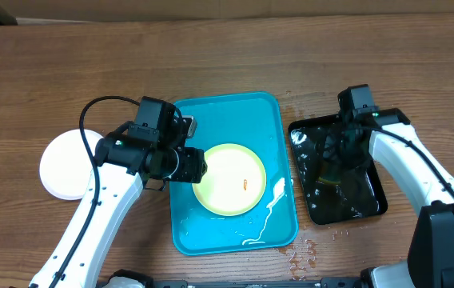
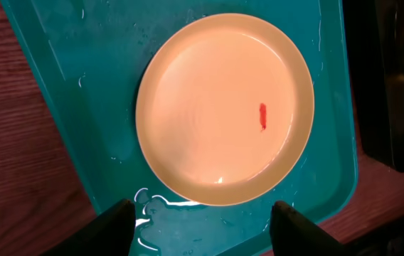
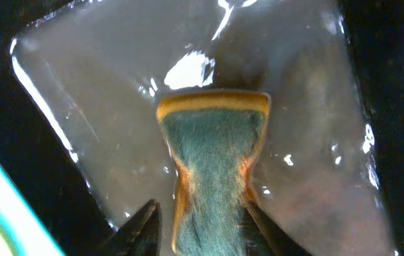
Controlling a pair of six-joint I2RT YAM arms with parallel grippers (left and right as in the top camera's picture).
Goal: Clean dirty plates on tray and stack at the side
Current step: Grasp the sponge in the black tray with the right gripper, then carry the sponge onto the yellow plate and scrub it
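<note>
1. Left gripper (image 2: pixel 202 231): jaws spread wide, nothing held. Both fingers (image 2: pixel 109 229) show at the bottom edge of the left wrist view, one on each side, above the wet floor of the blue tray (image 2: pixel 67 85).
2. Overhead view puts this gripper above the tray's left half, at the left rim of the pale yellow-green plate (image 1: pixel 228 178).
3. Yellow-green plate: lies flat inside the blue tray, roughly central, right way up. One small orange-red speck (image 2: pixel 262 116) sits a little off its centre. No gripper touches the plate.
4. Blue tray: on the bench (image 1: pixel 43 72), mid-scene. Water (image 1: pixel 256 235) is pooled and streaked along its near and right sides.
5. White plate (image 1: pixel 65 166): on the bench, well to the left of the blue tray and partly under the left arm. Cannot tell whether it is one plate or more stacked.
6. Right gripper (image 3: pixel 202 238): closing on a sponge (image 3: pixel 213 149), green face with a yellow edge. The sponge is narrow at its waist; the fingers do not squeeze it yet.
7. Sponge sits low in the black tray (image 1: pixel 371 200), over shallow, glaring water. Cannot tell whether it touches the bottom.
8. Black tray: on the bench just right of the blue tray, tilted slightly out of square with it.
9. Droplets (image 1: pixel 299 260) are scattered on the bench near the front, between the two trays.
</note>
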